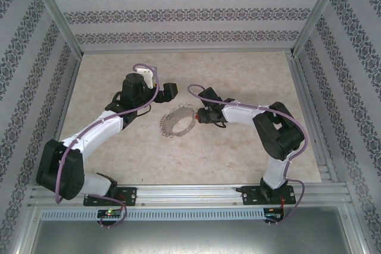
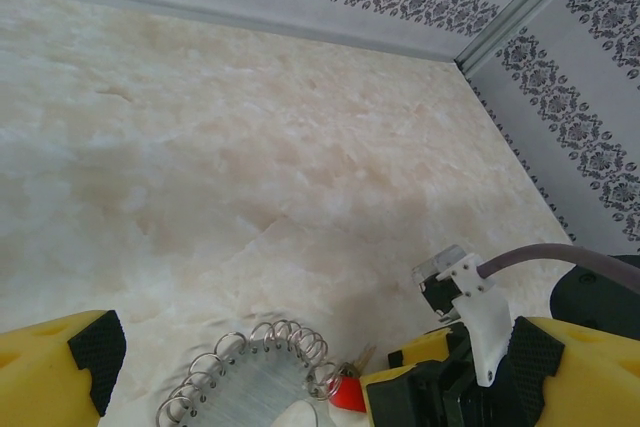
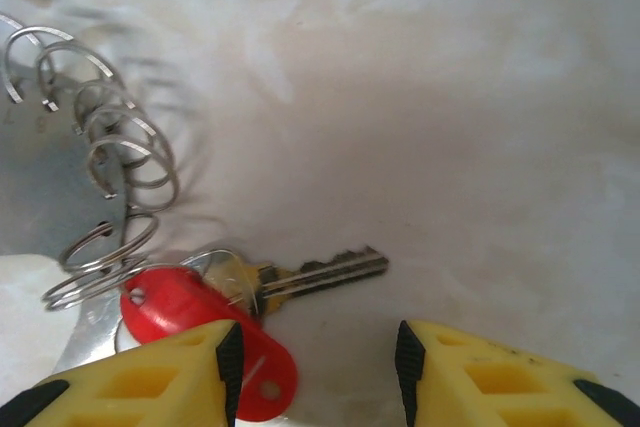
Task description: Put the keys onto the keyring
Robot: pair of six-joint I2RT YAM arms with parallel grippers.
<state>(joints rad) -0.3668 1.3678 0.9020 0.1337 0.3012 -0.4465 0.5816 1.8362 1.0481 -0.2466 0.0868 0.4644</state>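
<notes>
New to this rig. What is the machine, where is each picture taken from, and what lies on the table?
Two robot arms are bolted at the near edge of a table. One picture looks down from above; the other two come from a camera on each wrist. On the table lies the keyring, a metal hoop fringed with small rings, and beside it a key with a red tag. The left tool and the right tool are both open, holding nothing; the right one is nearest the key.

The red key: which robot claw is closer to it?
Right. The right gripper is right at the red key, one finger over its head; the left gripper is across the keyring, farther off.
</notes>
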